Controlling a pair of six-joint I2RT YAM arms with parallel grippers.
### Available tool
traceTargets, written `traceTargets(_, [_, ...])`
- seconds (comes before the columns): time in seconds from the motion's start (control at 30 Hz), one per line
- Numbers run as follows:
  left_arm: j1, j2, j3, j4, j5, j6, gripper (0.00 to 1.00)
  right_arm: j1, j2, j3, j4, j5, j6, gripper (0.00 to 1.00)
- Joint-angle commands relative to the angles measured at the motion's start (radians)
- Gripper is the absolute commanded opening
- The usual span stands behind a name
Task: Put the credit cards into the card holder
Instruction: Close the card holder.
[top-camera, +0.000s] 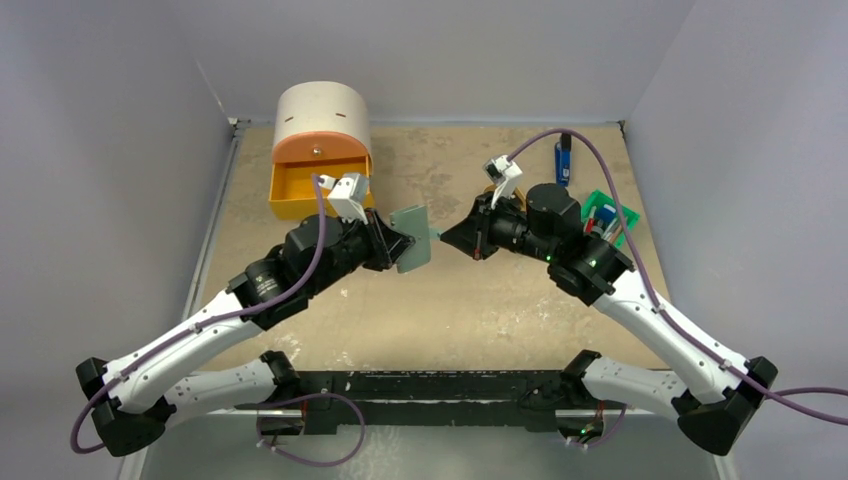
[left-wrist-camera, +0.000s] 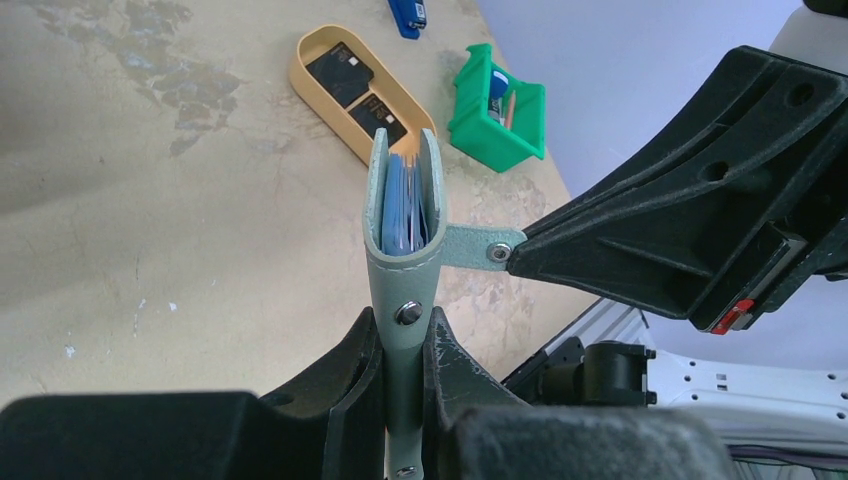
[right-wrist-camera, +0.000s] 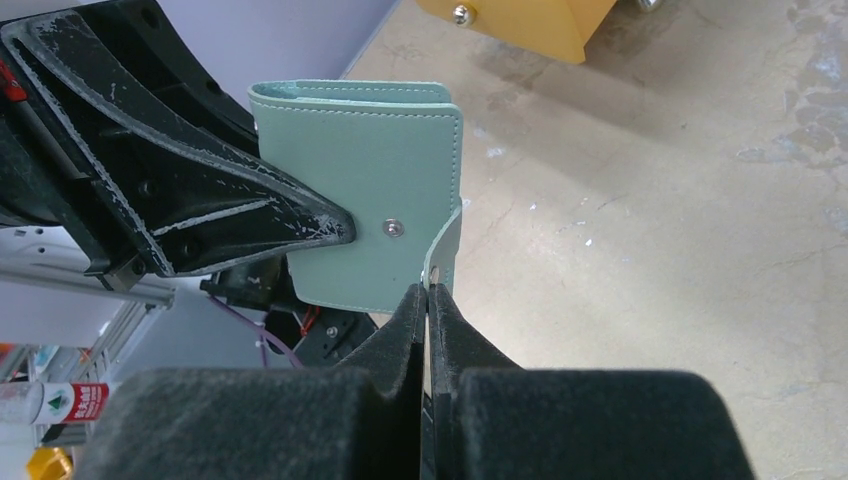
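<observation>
Holds the card holder (left-wrist-camera: 402, 262) edge-up at frame centre, off the surface (left-wrist-camera: 150, 200), left gripper (left-wrist-camera: 403, 345) clamped on its lower edge. Pinches the snap tab (left-wrist-camera: 468, 247) flat in the right gripper (right-wrist-camera: 428, 300), reaching in from the right. Leaves two credit cards (left-wrist-camera: 340, 72) lying in the tan tray (left-wrist-camera: 298, 72) at upper centre, green bin (left-wrist-camera: 497, 120) just right.

tan oval tray (left-wrist-camera: 298, 62) | green bin (left-wrist-camera: 497, 108) beside it | orange drawer (top-camera: 295, 192) open | blue stick (top-camera: 563, 160)

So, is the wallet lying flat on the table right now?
No, the wallet is held up above the table, clamped in the left hand, with the right hand pinching its snap tab.
</observation>
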Motion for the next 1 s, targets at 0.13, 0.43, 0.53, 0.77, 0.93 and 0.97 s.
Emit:
traceTargets(0.13, [0.003,0.009,0.044,0.041,0.011,0.04,0.0,0.001,0.023,0.045,0.054,-0.038,-0.006,0.0])
traceTargets(0.43, [0.003,0.005,0.028,0.067,0.013,0.011,0.0,0.003,0.047,0.011,0.131,-0.099,0.024,0.0])
traceTargets(0.53, [0.002,0.012,0.032,0.068,0.008,0.0,0.0,0.003,0.048,0.009,0.142,-0.106,0.027,0.0])
traceTargets(0.77, [0.003,0.028,0.04,0.08,0.014,-0.026,0.0,0.006,0.059,0.007,0.133,-0.109,0.019,0.0])
traceTargets(0.93, [0.002,0.029,0.044,0.088,0.022,-0.035,0.0,0.008,0.064,0.006,0.127,-0.111,0.009,0.0])
traceTargets(0.97, [0.002,0.029,0.045,0.087,0.023,-0.036,0.0,0.008,0.067,0.005,0.126,-0.112,0.008,0.0])
